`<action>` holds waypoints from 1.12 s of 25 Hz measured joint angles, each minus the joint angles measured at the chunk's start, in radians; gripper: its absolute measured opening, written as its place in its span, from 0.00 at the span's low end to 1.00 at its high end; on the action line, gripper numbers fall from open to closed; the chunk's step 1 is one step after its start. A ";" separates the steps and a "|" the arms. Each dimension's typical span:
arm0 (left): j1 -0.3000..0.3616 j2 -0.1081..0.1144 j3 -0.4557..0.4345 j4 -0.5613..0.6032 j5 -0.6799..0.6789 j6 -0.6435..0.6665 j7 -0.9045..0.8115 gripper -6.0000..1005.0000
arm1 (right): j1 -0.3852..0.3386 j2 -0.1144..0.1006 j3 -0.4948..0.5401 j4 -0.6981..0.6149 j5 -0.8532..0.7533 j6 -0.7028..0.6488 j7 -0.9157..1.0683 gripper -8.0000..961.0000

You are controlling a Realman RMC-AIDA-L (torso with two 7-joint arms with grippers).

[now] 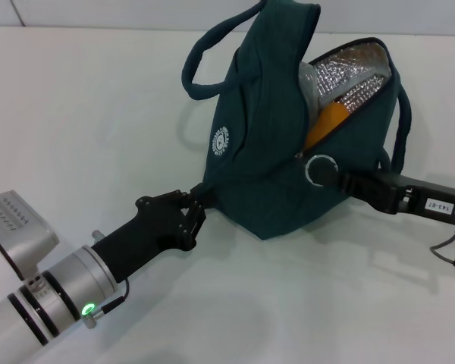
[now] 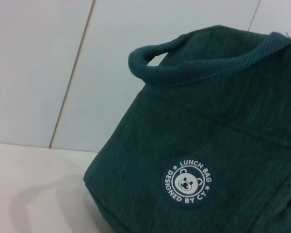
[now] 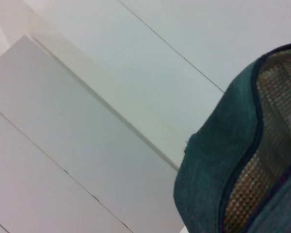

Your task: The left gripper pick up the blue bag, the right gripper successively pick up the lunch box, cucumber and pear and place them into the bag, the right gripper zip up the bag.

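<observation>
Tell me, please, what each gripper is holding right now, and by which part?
The left gripper pinches the blue bag at its lower corner. The right gripper is at the zipper's ring pull; its grip cannot be told.

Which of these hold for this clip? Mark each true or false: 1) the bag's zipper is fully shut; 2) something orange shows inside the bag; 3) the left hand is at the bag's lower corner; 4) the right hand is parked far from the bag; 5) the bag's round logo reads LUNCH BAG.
1) False. The blue bag gapes open at the top, with its silver foil lining showing.
2) True. An orange-yellow item, probably the pear, lies in the opening.
3) True. The left hand meets the bag's lower corner.
4) False. The right hand is against the bag's side, just below the opening, beside the silver ring pull.
5) True. The white logo reads LUNCH BAG.
</observation>
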 joint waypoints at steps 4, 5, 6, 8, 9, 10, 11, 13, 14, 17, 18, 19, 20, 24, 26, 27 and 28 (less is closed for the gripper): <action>0.001 0.000 0.001 0.000 0.001 0.000 0.003 0.09 | -0.004 0.006 0.005 -0.027 0.004 -0.001 -0.030 0.02; 0.001 -0.001 0.001 0.000 0.001 0.000 0.004 0.09 | -0.006 0.008 0.011 -0.034 0.004 -0.001 -0.039 0.02; 0.002 -0.001 0.002 0.000 0.002 0.000 0.006 0.09 | -0.007 0.010 0.021 -0.040 0.003 -0.001 -0.049 0.02; 0.002 -0.001 0.004 0.000 0.004 0.000 0.007 0.09 | -0.009 0.016 0.040 -0.046 0.002 -0.001 -0.067 0.02; 0.002 -0.002 0.007 0.000 0.006 0.000 0.007 0.09 | -0.009 0.017 0.052 -0.048 0.002 -0.001 -0.080 0.02; 0.002 -0.002 0.007 0.000 0.006 0.000 0.007 0.09 | -0.009 0.018 0.060 -0.048 0.002 -0.001 -0.091 0.02; 0.002 -0.002 0.007 0.000 0.007 0.000 0.008 0.09 | -0.009 0.018 0.065 -0.048 0.002 0.000 -0.096 0.02; 0.002 -0.002 0.008 0.000 0.007 0.000 0.008 0.09 | -0.004 0.019 0.074 -0.049 0.002 0.003 -0.109 0.02; 0.002 -0.002 0.008 0.000 0.007 0.000 0.008 0.09 | -0.002 0.019 0.078 -0.054 0.001 0.004 -0.115 0.02; 0.002 -0.002 0.009 0.000 0.008 0.000 0.008 0.09 | -0.001 0.019 0.085 -0.073 -0.001 0.008 -0.136 0.02; 0.002 -0.002 0.009 0.000 0.008 0.000 0.008 0.09 | -0.001 0.019 0.086 -0.080 -0.001 0.009 -0.143 0.02; 0.002 -0.002 0.010 0.000 0.008 0.000 0.008 0.09 | -0.001 0.021 0.087 -0.088 -0.001 0.009 -0.157 0.02; 0.002 -0.002 0.010 0.000 0.010 0.000 0.009 0.09 | -0.001 0.023 0.089 -0.093 -0.001 0.009 -0.170 0.02; 0.002 -0.002 0.011 0.000 0.032 0.000 0.010 0.09 | 0.004 0.035 0.103 -0.099 0.001 0.009 -0.208 0.02; 0.002 -0.002 0.011 0.000 0.035 0.000 0.011 0.09 | 0.007 0.040 0.113 -0.099 -0.002 0.009 -0.214 0.02; 0.002 -0.003 0.011 0.000 0.035 0.000 0.011 0.09 | 0.007 0.040 0.115 -0.099 -0.001 0.009 -0.217 0.02; 0.002 -0.003 0.011 0.000 0.036 0.000 0.012 0.09 | 0.006 0.040 0.121 -0.100 0.000 0.008 -0.223 0.02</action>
